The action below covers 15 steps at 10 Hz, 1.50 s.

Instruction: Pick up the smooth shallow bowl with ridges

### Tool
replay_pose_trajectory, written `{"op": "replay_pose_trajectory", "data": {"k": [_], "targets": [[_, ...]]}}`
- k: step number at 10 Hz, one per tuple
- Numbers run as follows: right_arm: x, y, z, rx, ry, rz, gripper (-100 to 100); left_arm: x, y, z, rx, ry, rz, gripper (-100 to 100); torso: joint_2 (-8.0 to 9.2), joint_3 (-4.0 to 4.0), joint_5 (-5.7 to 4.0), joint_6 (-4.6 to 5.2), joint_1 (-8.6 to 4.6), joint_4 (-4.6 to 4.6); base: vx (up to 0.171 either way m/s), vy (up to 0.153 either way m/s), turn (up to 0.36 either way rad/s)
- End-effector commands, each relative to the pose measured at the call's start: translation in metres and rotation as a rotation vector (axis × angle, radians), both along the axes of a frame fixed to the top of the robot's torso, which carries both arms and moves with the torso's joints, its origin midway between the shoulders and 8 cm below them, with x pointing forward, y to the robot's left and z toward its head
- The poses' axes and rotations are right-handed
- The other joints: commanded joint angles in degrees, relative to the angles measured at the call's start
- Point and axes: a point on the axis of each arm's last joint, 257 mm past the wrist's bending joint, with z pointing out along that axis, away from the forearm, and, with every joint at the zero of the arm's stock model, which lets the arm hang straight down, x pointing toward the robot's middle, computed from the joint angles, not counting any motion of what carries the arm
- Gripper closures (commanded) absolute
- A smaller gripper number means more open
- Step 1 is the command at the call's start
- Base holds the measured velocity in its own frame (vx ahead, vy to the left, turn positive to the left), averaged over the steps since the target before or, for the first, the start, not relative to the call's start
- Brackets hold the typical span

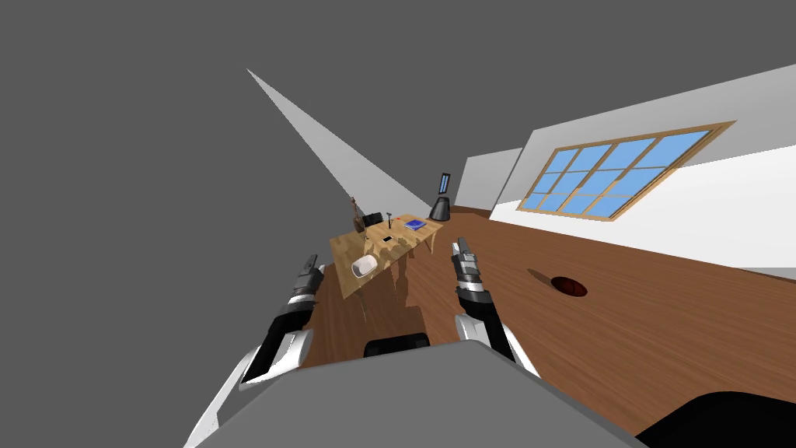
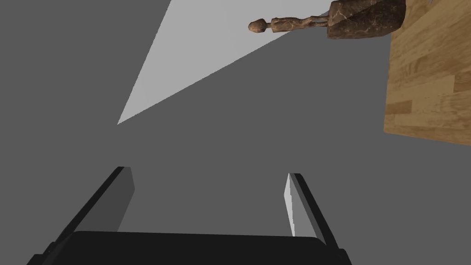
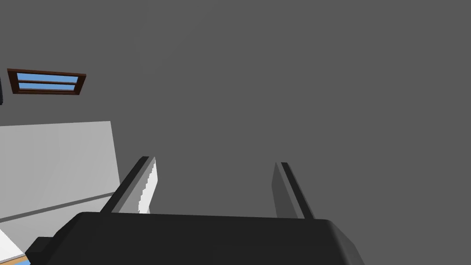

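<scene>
One white bowl (image 1: 364, 267), on the wooden table (image 1: 347, 250)'s near end

A table (image 1: 389, 247) stands on the floor (image 1: 661, 311) ahead, beyond the two forearms and between them. On its near end lies a cup-like vessel (image 1: 364, 267), just ahead and to the right of the left gripper (image 1: 312, 258). A carved figure (image 1: 356, 213) stands at the table's far left corner. A book (image 1: 415, 225) lies at the far right end. Beyond the far end a cone-shaped object (image 1: 441, 209) stands by the wall. The right gripper (image 1: 461, 243) hangs to the right of the table. Further right, well apart from the table, a ball sits on the floor. A window (image 1: 622, 175) is set in the right-hand wall.
</scene>
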Motion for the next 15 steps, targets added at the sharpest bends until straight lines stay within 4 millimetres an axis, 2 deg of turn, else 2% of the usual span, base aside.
{"op": "replay_pose_trajectory", "data": {"k": [1,2,3,6,7,10,11,13,14,15], "targets": [[0.000,0.000,0.000,0.000,0.000,0.000,0,0.005,0.012,-0.012,-0.017,0.046,0.021,-100,0.00,0.00,0.00,0.00,0.00,0.00,-0.015,-0.065,0.041],[0.000,0.000,0.000,0.000,0.000,0.000,0,0.007,0.020,-0.025,-0.031,0.082,0.038,-100,-0.05,-0.03,0.03,-0.01,0.09,-0.01,-0.015,-0.094,0.062],[0.000,0.000,0.000,0.000,0.000,0.000,0,0.007,0.021,-0.027,-0.033,0.089,0.040,-100,-0.07,-0.04,0.02,-0.01,0.01,-0.02,-0.012,-0.077,0.017],[0.000,0.000,0.000,0.000,0.000,0.000,0,0.011,0.043,-0.067,-0.083,0.199,0.089,-100,-0.07,-0.04,0.02,-0.01,0.02,-0.02,-0.010,-0.095,0.052],[0.000,0.000,0.000,0.000,0.000,0.000,0,0.011,0.044,-0.070,-0.086,0.208,0.091,-100,-0.14,-0.08,0.00,0.00,-0.07,-0.03,0.014,-0.094,0.018],[0.000,0.000,0.000,0.000,0.000,0.000,0,0.010,0.061,-0.112,-0.146,0.319,0.133,-100,-0.26,-0.15,0.02,-0.01,0.01,-0.06,0.033,-0.095,0.053],[0.000,0.000,0.000,0.000,0.000,0.000,0,0.010,0.061,-0.114,-0.149,0.327,0.135,-100,-0.31,-0.18,0.00,0.00,-0.07,-0.07,0.041,-0.081,0.016],[0.000,0.000,0.000,0.000,0.000,0.000,0,0.007,0.068,-0.145,-0.195,0.405,0.158,-100,-0.33,-0.19,0.03,0.00,0.09,-0.08,0.064,-0.074,0.034],[0.000,0.000,0.000,0.000,0.000,0.000,0,0.007,0.068,-0.145,-0.196,0.407,0.158,-100,-0.41,-0.24,0.02,0.00,0.06,-0.09,0.066,-0.057,0.030],[0.000,0.000,0.000,0.000,0.000,0.000,0,0.004,0.071,-0.161,-0.221,0.447,0.168,-100,-0.40,-0.24,0.03,0.00,0.14,-0.09,0.072,-0.057,0.033]]}}
